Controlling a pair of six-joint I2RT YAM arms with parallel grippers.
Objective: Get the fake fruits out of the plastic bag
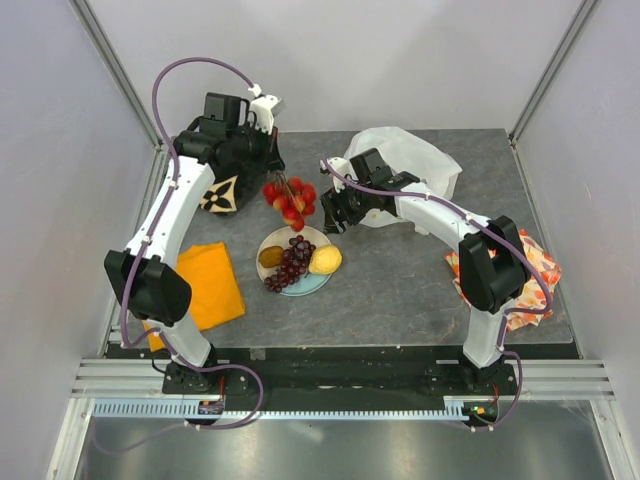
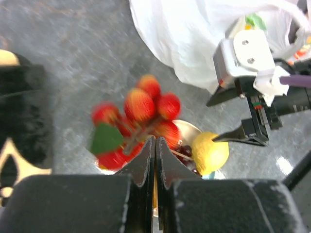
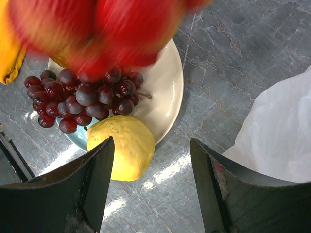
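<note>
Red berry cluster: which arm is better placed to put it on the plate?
Left. The left gripper is shut on the red berry cluster by its stem, above the plate. The right gripper is open and empty, between the plate and the plastic bag.

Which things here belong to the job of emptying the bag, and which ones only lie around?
Job: plastic bag, red berries, grapes, lemon, brown fruit, plate.
Lying about: orange cloth, black bag, patterned cloth.

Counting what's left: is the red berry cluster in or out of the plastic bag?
Out: the red berry cluster hangs from the left pincer, clear of the plastic bag.
</note>
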